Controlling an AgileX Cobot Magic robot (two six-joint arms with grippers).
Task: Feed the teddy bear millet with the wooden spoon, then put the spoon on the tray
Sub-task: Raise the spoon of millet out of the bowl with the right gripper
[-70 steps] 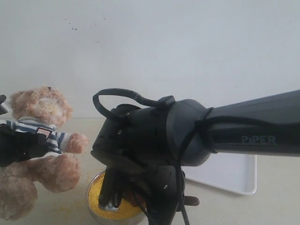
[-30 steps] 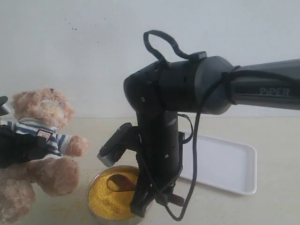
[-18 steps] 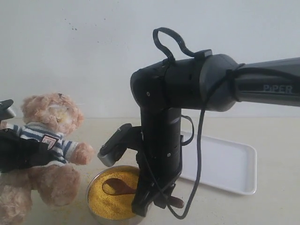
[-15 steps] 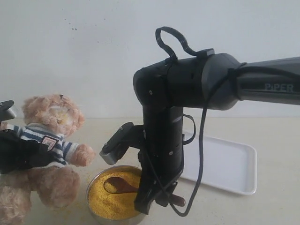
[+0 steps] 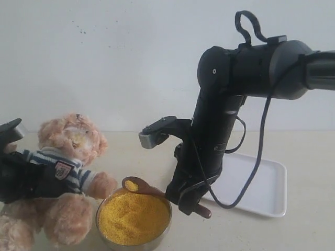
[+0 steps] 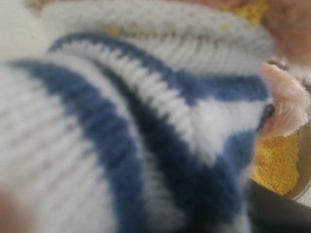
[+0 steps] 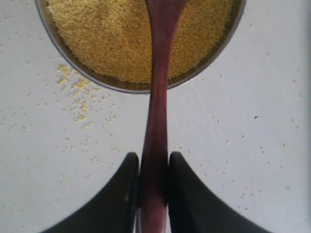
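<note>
Exterior view, edges: metal bowl [image 5: 102,226] at bottom centre, lower rim cut by frame edge; teddy bear [image 5: 63,172] at lower left, cut off at left and bottom edges; tray [image 5: 261,183] at right, flat on table [image 5: 309,219], near corner just beside right arm; bare tabletop to the right of tray and in the strip between bowl and tray; plain wall [image 5: 131,63] behind.

Right gripper [image 5: 189,201] just right of the bowl, above table level; closed narrowly on the handle of the wooden spoon [image 5: 137,184]; in right wrist view both black fingers [image 7: 124,189] pressed against the handle's sides; spoon's oval bowl over the far rim of the metal bowl, a small heap of yellow grain in it; handle end poking out below the gripper.

Millet [image 5: 133,217] filling the metal bowl; loose grains [image 7: 77,102] scattered on the table beside it.

Left gripper [image 5: 21,180] clamped on the bear's torso; jaw tips hidden in fur and shirt.

Left wrist view: blurred striped shirt filling nearly all; sliver of millet at right edge; spoon's tip cut off at top of right wrist view.
</note>
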